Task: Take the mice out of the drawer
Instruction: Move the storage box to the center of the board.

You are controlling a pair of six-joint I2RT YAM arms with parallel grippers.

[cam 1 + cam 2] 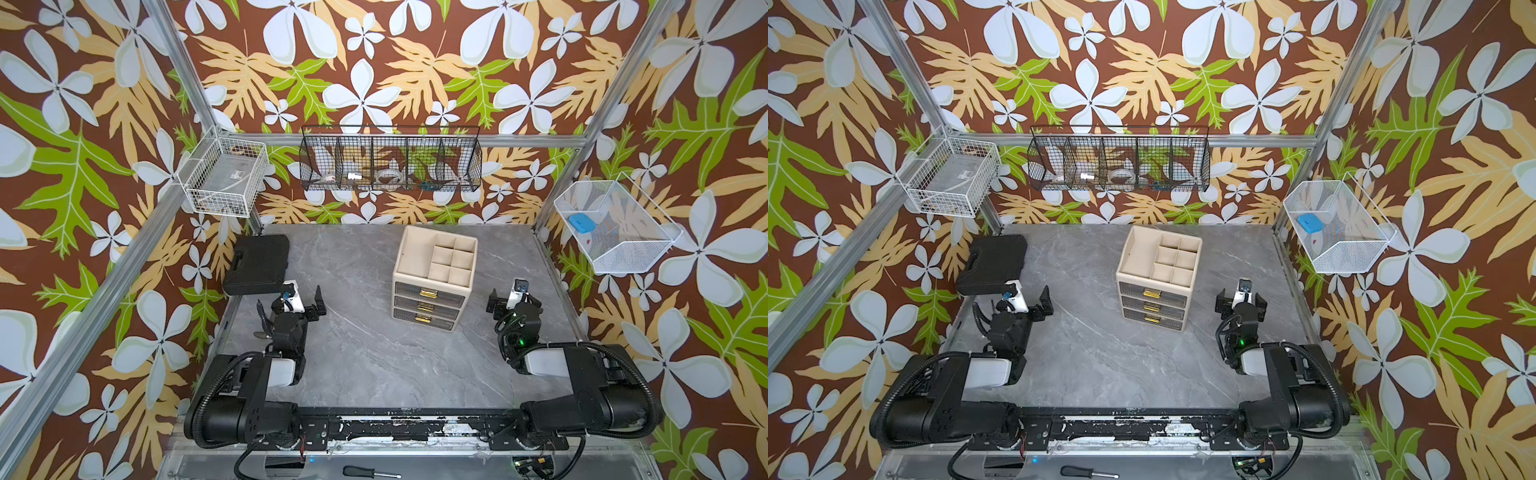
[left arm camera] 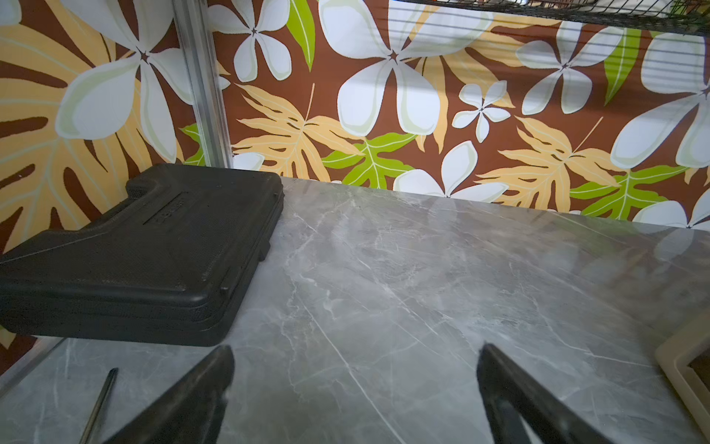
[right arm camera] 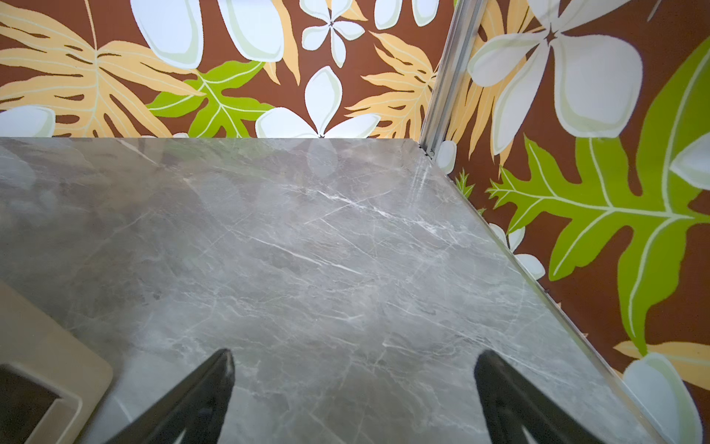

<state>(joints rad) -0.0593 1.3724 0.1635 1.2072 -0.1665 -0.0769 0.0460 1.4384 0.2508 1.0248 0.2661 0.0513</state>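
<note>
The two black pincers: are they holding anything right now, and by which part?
Nothing is held. The left pincer and the right pincer both stand open, with only the tabletop showing between their tips.

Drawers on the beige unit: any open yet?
All three shut. In both top views the drawer fronts sit flush with the unit, gold handles stacked in line.

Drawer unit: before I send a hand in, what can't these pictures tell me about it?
Mice: seen in no view. The drawer unit has all three drawers shut; in both top views their fronts show nothing of the contents, so which holds them cannot be told.
Left wrist view: only a corner shows, cut by the picture's edge.
Right wrist view: likewise one corner; no handles in view.
</note>
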